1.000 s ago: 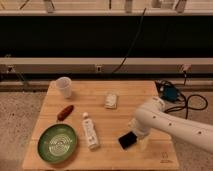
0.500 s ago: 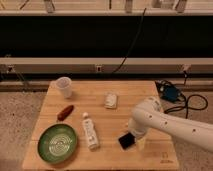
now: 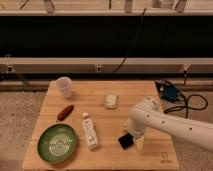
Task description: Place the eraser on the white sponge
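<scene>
Table: light wooden table (image 3: pixel 150 95) is standing on a speckled floor, dark wall behind.
Eraser: flat black eraser block (image 3: pixel 125 141) is lying near the table's front edge, right of the long white bottle (image 3: pixel 90 131).
Sponge: small white sponge pad (image 3: pixel 111 101) is sitting near the middle, apart from the eraser.
Gripper: white arm's gripper (image 3: pixel 134 142) is hanging right at the eraser, jaws standing open.
Left side: see-through cup (image 3: pixel 63 86), brown sausage-shaped thing (image 3: pixel 65 112) and round green plate (image 3: pixel 58 143) are sitting there.
</scene>
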